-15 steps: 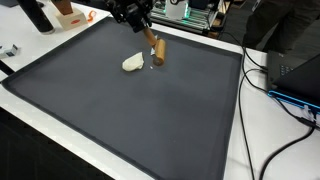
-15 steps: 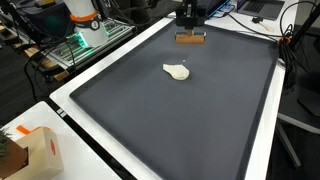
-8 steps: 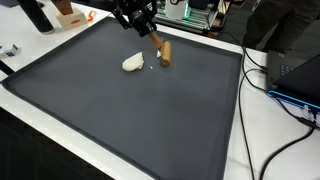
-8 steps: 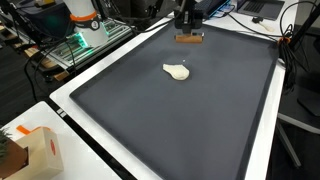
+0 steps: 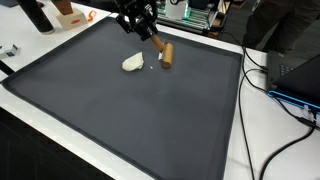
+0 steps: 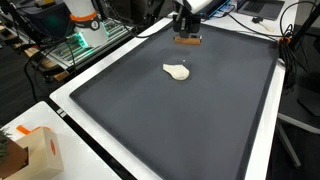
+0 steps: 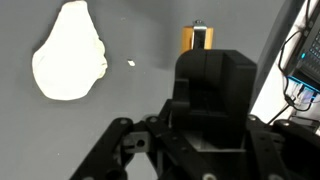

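Note:
A brown wooden hand roller slants from my gripper (image 5: 148, 34) down onto the black mat (image 5: 130, 120) near its far edge. The gripper looks shut on the roller's handle. In an exterior view the roller (image 6: 188, 41) lies right under the gripper (image 6: 186, 32). In the wrist view the dark gripper body hides the fingertips, and only part of the roller's wooden cylinder and its metal frame poke out beyond it. A pale dough-like lump (image 5: 132, 63) (image 6: 176, 71) (image 7: 68, 50) rests on the mat a short way from the roller, untouched.
A tiny white crumb (image 5: 158, 57) (image 7: 131, 63) lies between lump and roller. Cables and a dark device (image 5: 290, 80) crowd the table beside the mat. A black bottle (image 5: 38, 15) stands past a mat corner. An orange-marked carton (image 6: 30, 150) sits off the mat's near corner.
The gripper has shifted slightly along the mat's far edge, away from the lump, and the roller has moved with it. The lump has stayed put.

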Controlling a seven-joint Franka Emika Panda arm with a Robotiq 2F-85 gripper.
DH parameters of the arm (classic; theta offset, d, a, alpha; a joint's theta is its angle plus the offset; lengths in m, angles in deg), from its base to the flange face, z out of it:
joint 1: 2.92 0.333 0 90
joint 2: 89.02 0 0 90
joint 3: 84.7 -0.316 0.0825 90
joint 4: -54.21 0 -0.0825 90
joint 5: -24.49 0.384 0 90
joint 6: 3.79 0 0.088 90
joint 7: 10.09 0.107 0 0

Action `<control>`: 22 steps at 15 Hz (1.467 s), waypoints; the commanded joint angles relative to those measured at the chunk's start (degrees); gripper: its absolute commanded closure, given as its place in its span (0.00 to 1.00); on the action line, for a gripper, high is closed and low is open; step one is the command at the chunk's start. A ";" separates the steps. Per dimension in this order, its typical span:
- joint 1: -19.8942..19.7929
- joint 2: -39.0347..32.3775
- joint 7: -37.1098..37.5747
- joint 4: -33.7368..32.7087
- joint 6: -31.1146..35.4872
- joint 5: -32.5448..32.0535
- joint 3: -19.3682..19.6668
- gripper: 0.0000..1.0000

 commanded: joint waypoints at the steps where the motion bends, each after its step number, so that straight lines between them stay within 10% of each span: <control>1: -1.24 0.02 0.32 0.53 -1.39 2.70 -0.27 0.76; 22: -2.79 -2.95 2.80 0.64 -0.82 4.07 -0.11 0.76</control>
